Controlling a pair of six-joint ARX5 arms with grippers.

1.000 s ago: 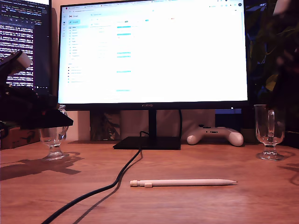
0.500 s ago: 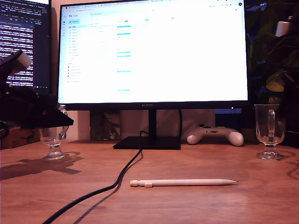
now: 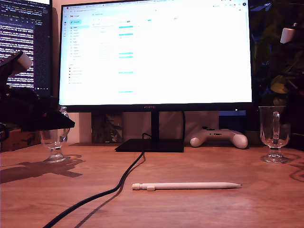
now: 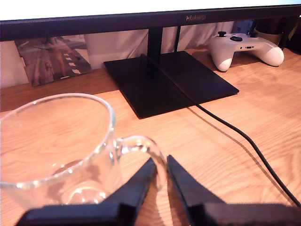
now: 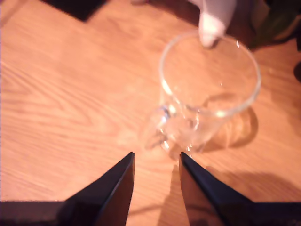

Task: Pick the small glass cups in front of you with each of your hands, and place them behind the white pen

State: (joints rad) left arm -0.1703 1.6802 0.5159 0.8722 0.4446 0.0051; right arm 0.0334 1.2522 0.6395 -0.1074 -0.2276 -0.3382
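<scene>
One small glass cup stands on the desk at the exterior view's left. My first gripper reaches in beside it. In the first wrist view this cup is close up, and my first gripper is shut on its handle. The other cup stands at the exterior view's right. My second gripper hangs open above that cup, apart from it, and its handle faces the fingers. The white pen lies across the desk's front middle.
A large lit monitor on a black stand fills the back. A white game controller lies to its right in the exterior view. A black cable runs from the stand toward the front. A white part of the second arm shows high at the exterior view's right.
At the exterior view's right, the second arm's dark blur over the cup has gone up, and only a white part stays in view. The first arm and both cups have not moved.
</scene>
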